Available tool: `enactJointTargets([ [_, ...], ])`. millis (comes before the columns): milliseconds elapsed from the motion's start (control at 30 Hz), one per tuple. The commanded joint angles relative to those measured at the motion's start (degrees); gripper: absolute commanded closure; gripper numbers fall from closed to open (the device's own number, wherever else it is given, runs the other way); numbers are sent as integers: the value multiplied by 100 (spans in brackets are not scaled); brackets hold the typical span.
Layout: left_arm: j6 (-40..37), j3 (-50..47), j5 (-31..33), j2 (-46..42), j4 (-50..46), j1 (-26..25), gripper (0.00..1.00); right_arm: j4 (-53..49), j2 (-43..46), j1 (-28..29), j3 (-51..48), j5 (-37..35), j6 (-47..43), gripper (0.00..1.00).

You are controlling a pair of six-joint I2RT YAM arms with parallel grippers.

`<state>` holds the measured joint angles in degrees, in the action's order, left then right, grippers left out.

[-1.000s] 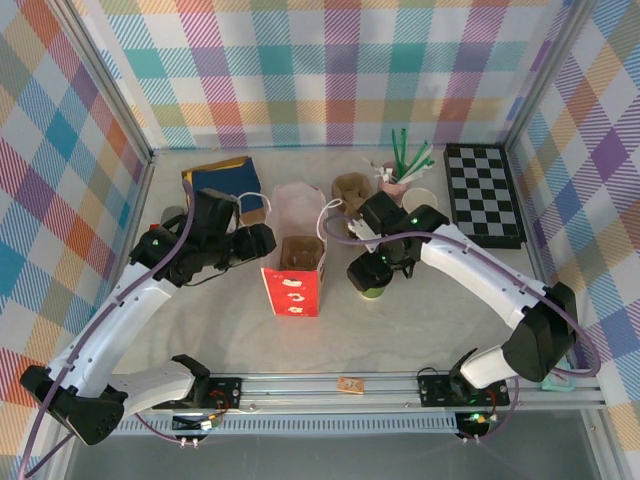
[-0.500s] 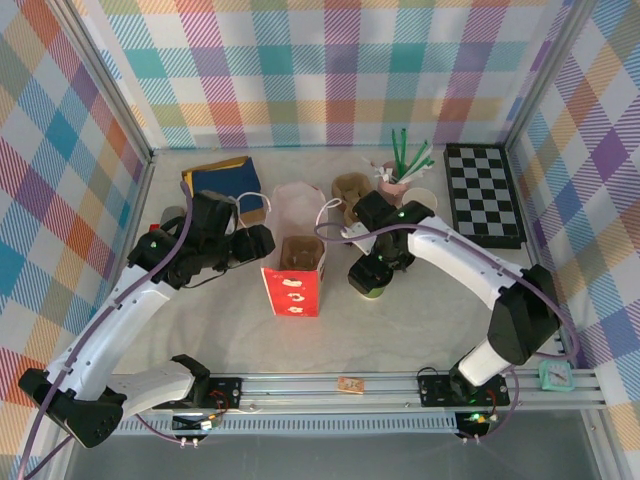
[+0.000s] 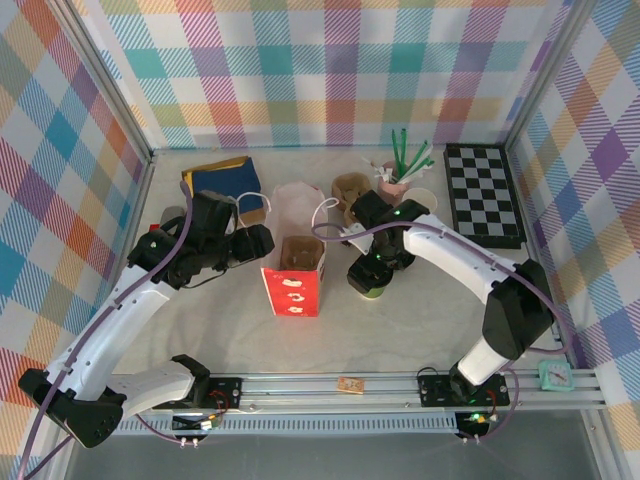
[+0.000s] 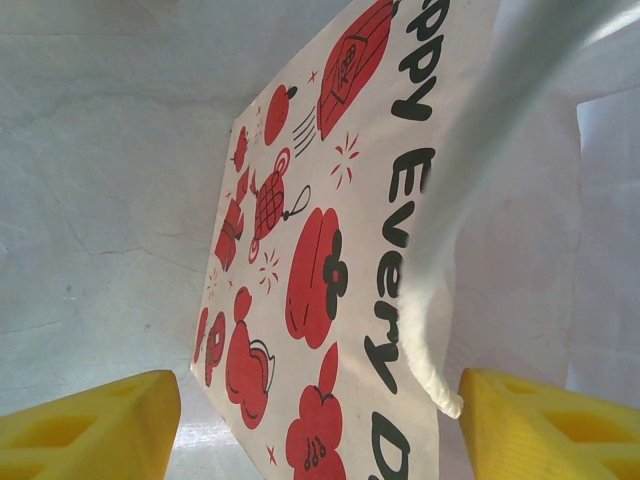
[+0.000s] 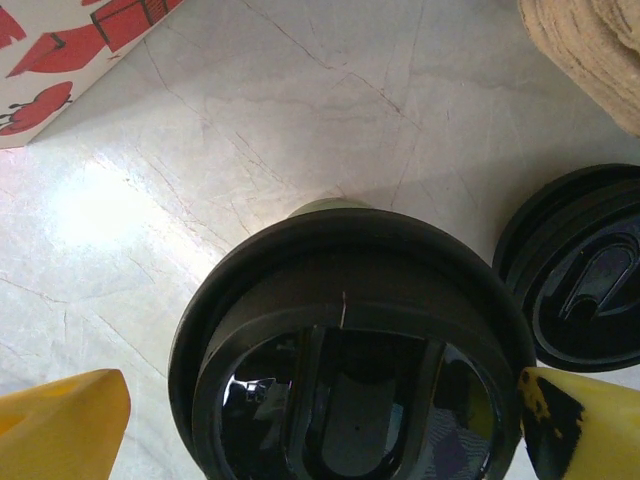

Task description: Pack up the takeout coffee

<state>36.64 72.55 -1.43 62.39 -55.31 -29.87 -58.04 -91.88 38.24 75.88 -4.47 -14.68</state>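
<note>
We find the takeout coffee (image 3: 372, 287) standing upright near the middle of the desk (image 3: 400, 340), a little toward the right edge. It is just beside the red-and-white paper bag (image 3: 293, 278), which stands open on its left. The right hand (image 3: 377, 268) hangs over the cup with its jaws spread wide, one finger on either side of the black lid (image 5: 350, 400), closed on nothing. Whether a finger brushes the lid's rim we cannot tell. The left hand (image 3: 262, 241) is at the bag's left side, jaws apart too, with the bag's printed wall (image 4: 320, 260) and white handle (image 4: 470, 200) lying between the fingers, unpinched as far as we can see. We judge the cup light and its paper wall thin, easy to dent under a hard squeeze. The plastic lid looks smooth and slippery and might pop off if we lift by it alone. We would take hold on the cup's wall just under the lid, where we expect the rim to stiffen it, and close gently. From the right wrist the lid covers nearly all of the cup, and from above the hand covers most of it, so we cannot say whether it is full. A loose black lid (image 5: 585, 270) beside it is cut off at the frame's edge, and the bag's lettering is cropped.
</note>
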Motion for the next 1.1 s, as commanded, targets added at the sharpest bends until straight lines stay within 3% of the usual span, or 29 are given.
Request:
enactJointTargets([
  [0,45,55,72,-43,-6,-2,27,-41,-129,-18,19,25,-88,1],
  [800,52,35,143,66,90,-1,29,31,365,206,-48,-229,35,1],
  [1067,53,24,145,20,82,-2,29,125,392,160,-223,-399,-352,1],
])
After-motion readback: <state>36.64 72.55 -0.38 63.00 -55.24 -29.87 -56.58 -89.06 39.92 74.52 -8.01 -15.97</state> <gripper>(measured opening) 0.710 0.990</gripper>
